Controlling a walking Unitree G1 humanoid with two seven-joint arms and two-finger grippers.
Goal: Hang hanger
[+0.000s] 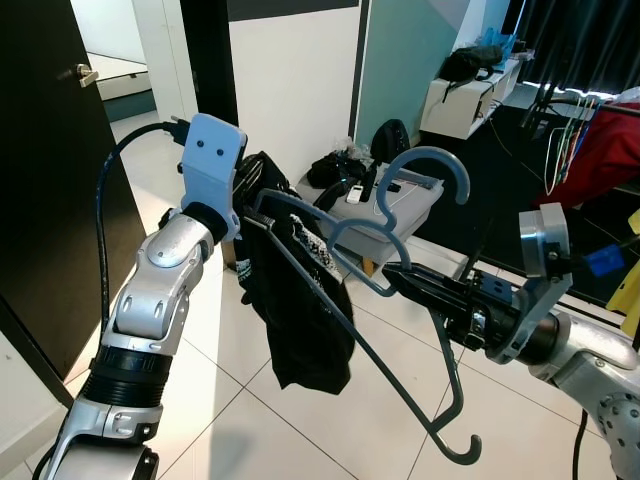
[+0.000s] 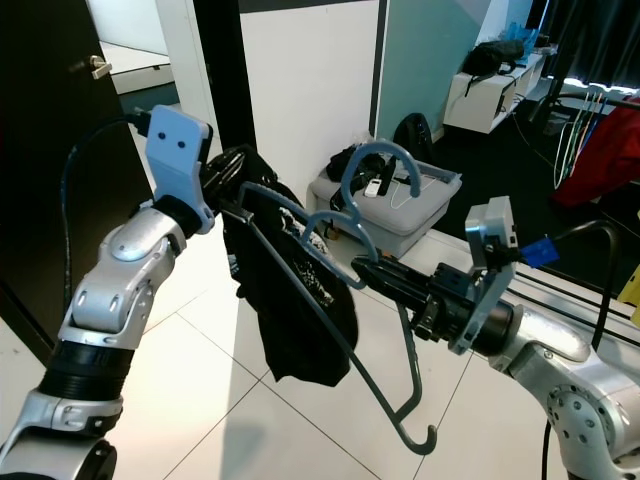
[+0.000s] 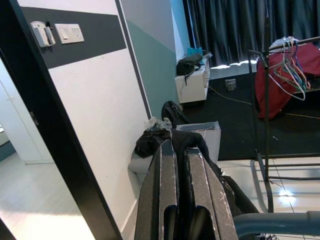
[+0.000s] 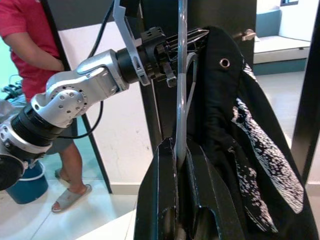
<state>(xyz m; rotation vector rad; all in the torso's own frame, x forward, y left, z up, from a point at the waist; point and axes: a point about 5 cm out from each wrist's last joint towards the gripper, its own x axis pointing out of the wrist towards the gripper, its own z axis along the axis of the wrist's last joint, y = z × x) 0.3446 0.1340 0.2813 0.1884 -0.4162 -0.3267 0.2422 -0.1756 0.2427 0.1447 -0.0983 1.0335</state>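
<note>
Right gripper [image 1: 400,277]: clamped on hanger [image 1: 400,240] neck.
Left gripper [image 1: 262,213]: pinching garment [image 1: 300,310] at hanger's far end.
Risk: your uneven pull could slide the garment loose.

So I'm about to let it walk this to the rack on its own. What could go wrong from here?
The black garment hangs behind the blue-grey hanger, not on it, bunched at the left end effector, so it could slide loose. The right end effector pinches only the thin bar below the hook, which might twist in the grip. The bare lower end juts out and could catch the clothes rack.
</note>
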